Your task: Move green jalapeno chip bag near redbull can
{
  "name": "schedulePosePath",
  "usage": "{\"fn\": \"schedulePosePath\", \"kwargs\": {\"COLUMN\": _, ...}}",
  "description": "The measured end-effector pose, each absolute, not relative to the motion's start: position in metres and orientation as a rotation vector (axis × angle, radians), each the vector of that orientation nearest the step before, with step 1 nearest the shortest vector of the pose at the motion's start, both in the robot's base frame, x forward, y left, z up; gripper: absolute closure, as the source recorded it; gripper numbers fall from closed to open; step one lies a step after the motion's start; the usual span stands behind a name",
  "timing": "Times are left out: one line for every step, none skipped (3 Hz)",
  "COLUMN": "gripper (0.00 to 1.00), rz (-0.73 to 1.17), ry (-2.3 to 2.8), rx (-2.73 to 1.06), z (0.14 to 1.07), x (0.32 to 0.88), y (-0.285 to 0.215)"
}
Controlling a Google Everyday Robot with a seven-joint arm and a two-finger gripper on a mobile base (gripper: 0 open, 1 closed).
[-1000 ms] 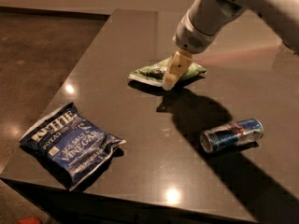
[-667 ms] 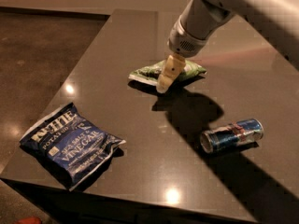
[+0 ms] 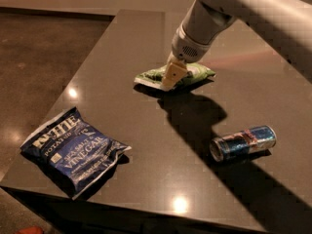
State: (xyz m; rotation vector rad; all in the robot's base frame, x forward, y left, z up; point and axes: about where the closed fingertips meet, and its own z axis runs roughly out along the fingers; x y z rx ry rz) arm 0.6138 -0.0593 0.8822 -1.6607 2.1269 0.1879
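The green jalapeno chip bag (image 3: 195, 73) lies flat on the dark table, right of centre towards the back. My gripper (image 3: 170, 78) comes down from the upper right and sits over the bag's left half, touching or just above it. It hides the middle of the bag. The redbull can (image 3: 243, 143) lies on its side at the right, nearer the front, with its silver top pointing left. The can is well apart from the bag, with the arm's shadow on the table between them.
A larger dark blue salt-and-vinegar chip bag (image 3: 73, 151) lies at the front left near the table's edge (image 3: 122, 206). The table's left edge drops to a brown floor (image 3: 39, 57). My arm (image 3: 253, 9) crosses the upper right.
My gripper has shifted a little to the left over the green bag. The bag, the can and the blue bag have not moved.
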Motion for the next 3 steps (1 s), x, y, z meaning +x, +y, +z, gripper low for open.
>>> {"fn": "schedulePosePath", "kwargs": {"gripper": 0.6, "rz": 0.169, "ry": 2.139, "rx": -1.651, "z": 0.886, "x": 0.613, "y": -0.063}}
{"fn": "schedulePosePath", "kwargs": {"gripper": 0.83, "rz": 0.134, "ry": 2.162, "rx": -1.626, "z": 0.899, "x": 0.606, "y": -0.074}}
{"fn": "schedulePosePath", "kwargs": {"gripper": 1.0, "rz": 0.085, "ry": 2.226, "rx": -1.593, "z": 0.912, "x": 0.595, "y": -0.091}}
